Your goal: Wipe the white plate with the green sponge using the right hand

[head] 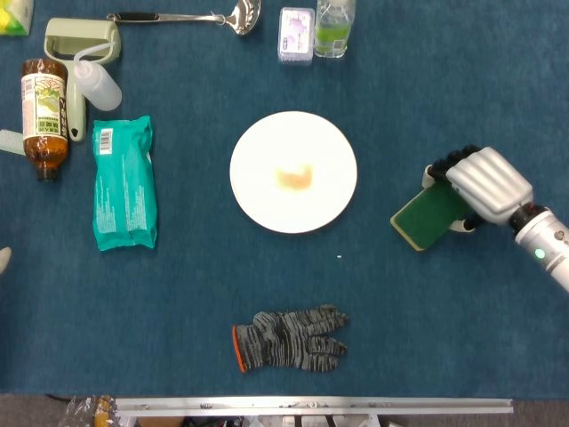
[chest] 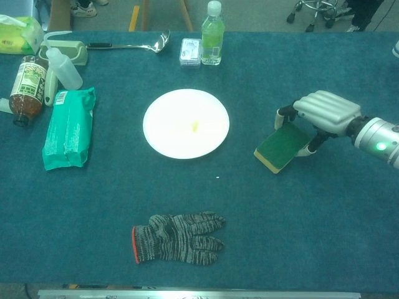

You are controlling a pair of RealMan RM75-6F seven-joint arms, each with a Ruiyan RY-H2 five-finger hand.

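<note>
A white plate [head: 293, 173] with a yellowish smear, a green sponge [head: 428, 216] edged yellow, a grey-black striped glove [head: 289, 340].

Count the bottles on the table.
3: brown bottle at far left, white squeeze bottle right beside it, clear bottle at the back edge. Others may lie outside the frame.
</note>
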